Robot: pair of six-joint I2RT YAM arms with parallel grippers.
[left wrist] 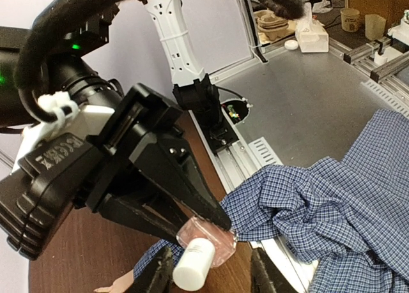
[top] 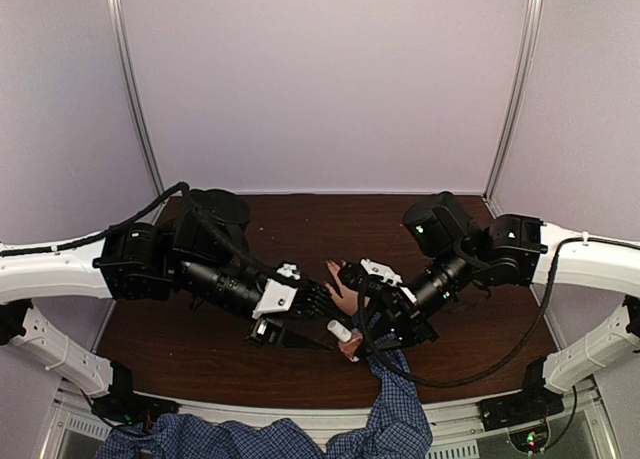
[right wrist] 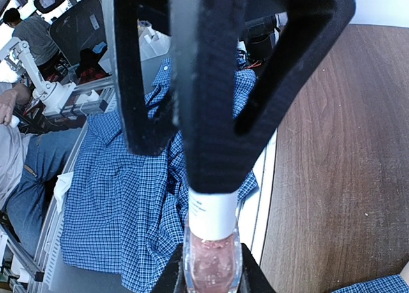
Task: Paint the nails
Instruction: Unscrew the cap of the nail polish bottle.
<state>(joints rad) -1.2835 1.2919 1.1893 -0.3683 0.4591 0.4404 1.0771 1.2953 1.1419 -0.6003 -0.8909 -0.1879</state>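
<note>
A light-skinned hand (top: 345, 299) in a blue checked sleeve (top: 398, 399) lies on the brown table (top: 200, 349), fingers pointing to the far left. Its nails are too small to make out. My right gripper (top: 353, 347) is shut on the glass body of a pink nail-polish bottle (right wrist: 211, 267), pads on both sides (right wrist: 211, 275). The bottle's white cap (left wrist: 192, 265) points at my left gripper (left wrist: 211, 277), which is open, with a finger on each side of the cap. In the top view both grippers meet over the wrist, with the left gripper (top: 335, 329) at the cap.
A blue checked shirt (left wrist: 332, 197) hangs over the near table edge and the metal rail (left wrist: 255, 159). Both arms crowd the middle of the table. Grey walls close the back and sides.
</note>
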